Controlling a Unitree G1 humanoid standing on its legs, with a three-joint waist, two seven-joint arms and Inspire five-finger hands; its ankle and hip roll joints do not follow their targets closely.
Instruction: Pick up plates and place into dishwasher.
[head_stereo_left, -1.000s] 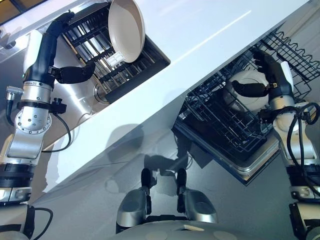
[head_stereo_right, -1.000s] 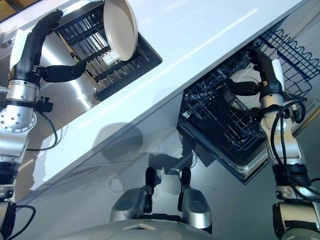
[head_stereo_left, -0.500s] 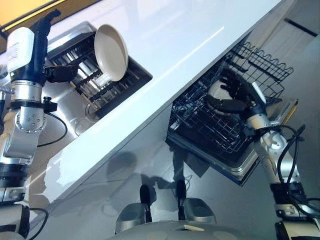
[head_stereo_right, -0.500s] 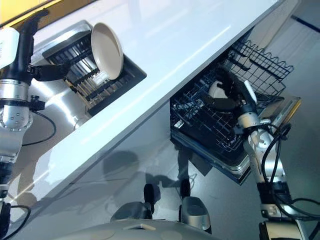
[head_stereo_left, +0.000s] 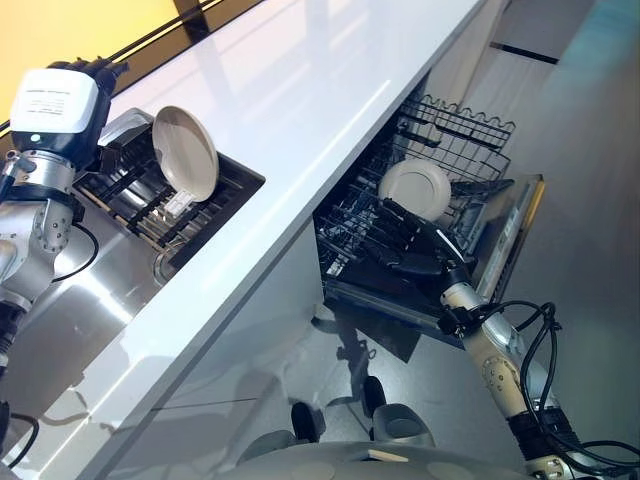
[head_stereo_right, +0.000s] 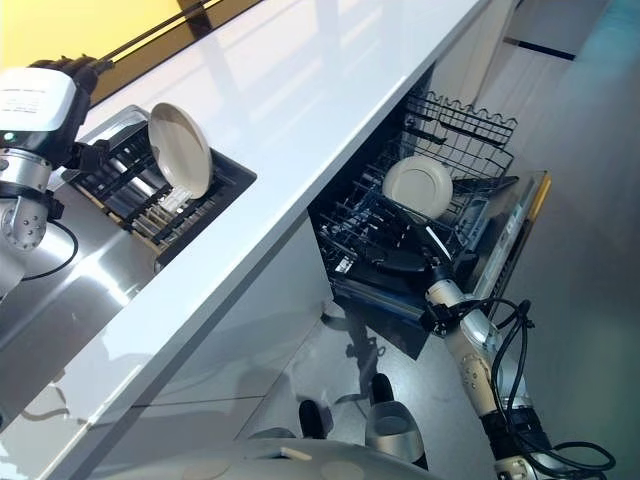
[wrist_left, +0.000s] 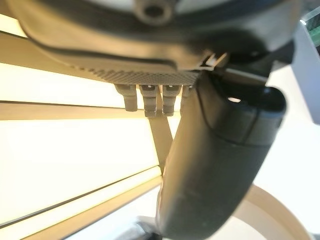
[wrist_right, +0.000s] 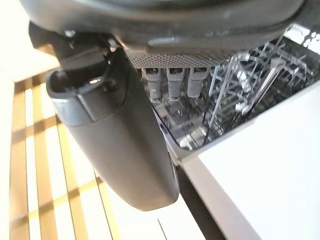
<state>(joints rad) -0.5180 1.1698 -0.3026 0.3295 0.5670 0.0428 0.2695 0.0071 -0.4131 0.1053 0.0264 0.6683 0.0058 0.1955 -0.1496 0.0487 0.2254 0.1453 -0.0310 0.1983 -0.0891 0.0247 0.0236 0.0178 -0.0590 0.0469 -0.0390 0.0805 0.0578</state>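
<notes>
1. One plate (head_stereo_left: 414, 189) lies nearly flat in the dishwasher rack (head_stereo_left: 455, 130), under the white counter (head_stereo_left: 300, 110). It is already where it should go.

2. A second plate (head_stereo_left: 186, 153) leans upright in the drying rack (head_stereo_left: 150, 205) set in the sink. This one is not yet moved.

3. The right hand (head_stereo_left: 405, 238) is just in front of the dishwasher plate, low over the rack wires. Its fingers are stretched out and spread, and it holds nothing.

4. The left hand (wrist_left: 220, 170) is up beside the sink plate. Its fingers are open.

5. What could go wrong: I think the right hand could bump the dishwasher plate as it pulls away, and the plate could shift in the wires.

6. The fingers could also catch on the thin wires, since they are so close.

7. The sink plate only leans, so a push from the left arm could make it slide or fall.

8. The head views show both plates and both racks together.

9. The right wrist view shows the rack wires (wrist_right: 235, 95) up close, past the thumb. The left wrist view shows a pale curved rim (wrist_left: 280, 215), maybe the sink plate, right next to the thumb.
</notes>
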